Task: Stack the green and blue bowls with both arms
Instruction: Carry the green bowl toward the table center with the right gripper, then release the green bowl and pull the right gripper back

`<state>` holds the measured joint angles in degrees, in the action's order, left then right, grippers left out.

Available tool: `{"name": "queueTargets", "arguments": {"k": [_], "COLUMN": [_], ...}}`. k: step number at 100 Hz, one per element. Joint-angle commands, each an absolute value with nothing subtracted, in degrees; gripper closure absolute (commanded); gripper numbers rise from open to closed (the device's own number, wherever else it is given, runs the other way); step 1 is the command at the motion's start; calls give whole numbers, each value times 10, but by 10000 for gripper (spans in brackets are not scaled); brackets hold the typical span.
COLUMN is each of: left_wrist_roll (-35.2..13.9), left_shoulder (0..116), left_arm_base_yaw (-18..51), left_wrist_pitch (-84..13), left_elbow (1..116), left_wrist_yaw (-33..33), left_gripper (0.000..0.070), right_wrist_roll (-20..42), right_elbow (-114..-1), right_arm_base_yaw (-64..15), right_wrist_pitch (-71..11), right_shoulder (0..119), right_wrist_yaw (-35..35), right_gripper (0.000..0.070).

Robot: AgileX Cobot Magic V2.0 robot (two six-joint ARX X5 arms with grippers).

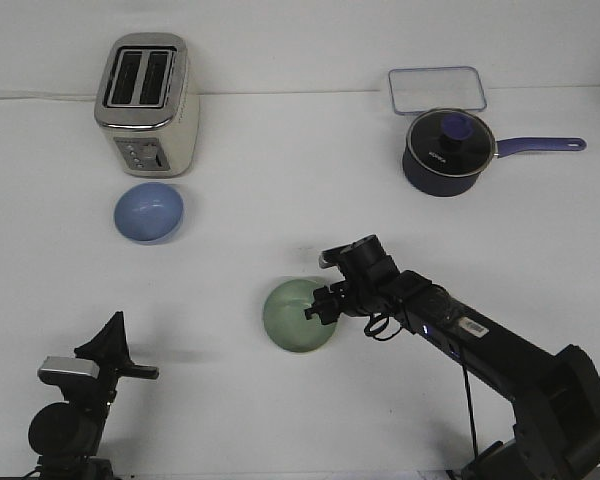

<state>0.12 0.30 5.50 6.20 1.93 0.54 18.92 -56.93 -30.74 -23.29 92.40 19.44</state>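
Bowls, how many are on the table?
2. The blue bowl sits just in front of the toaster, far left. The green bowl is near the middle, with the right claw at its rim.

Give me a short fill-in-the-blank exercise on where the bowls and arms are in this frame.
1. The blue bowl sits directly in front of the ____.
2. The right gripper is at the rim of the ____ bowl.
3. The saucepan has its ____ on, and its handle is purple.
4. The left gripper holds ____.

Missing words: toaster; green; lid; nothing
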Motion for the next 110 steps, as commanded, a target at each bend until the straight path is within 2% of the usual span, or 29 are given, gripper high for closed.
{"name": "queueTargets", "arguments": {"k": [1,32,64,84,98,110], "left_wrist_roll": [6,6,6,6,6,6], "left_shoulder": [2,2,2,2,2,2], "left_arm_base_yaw": [55,55,55,55,55,55], "left_wrist_pitch": [70,70,70,70,70,70], "left_elbow": [8,8,8,8,8,8], "left_wrist_yaw": [6,6,6,6,6,6], "left_gripper": [688,688,688,688,688,688], "right_wrist_roll": [200,188,91,41,29,30], "right_elbow": [-575,-588,-596,-592,-559,-498], "right_arm_base_yaw": [-312,-283,-179,-135,-124,-122], "right_wrist_pitch": [-229,-234,-311,-335,-316,-264], "right_shoulder": [930,839,688,616,573,531], "right_wrist_yaw": [195,168,60,37,25,25], "right_gripper": [384,379,379,379,379,379]}}
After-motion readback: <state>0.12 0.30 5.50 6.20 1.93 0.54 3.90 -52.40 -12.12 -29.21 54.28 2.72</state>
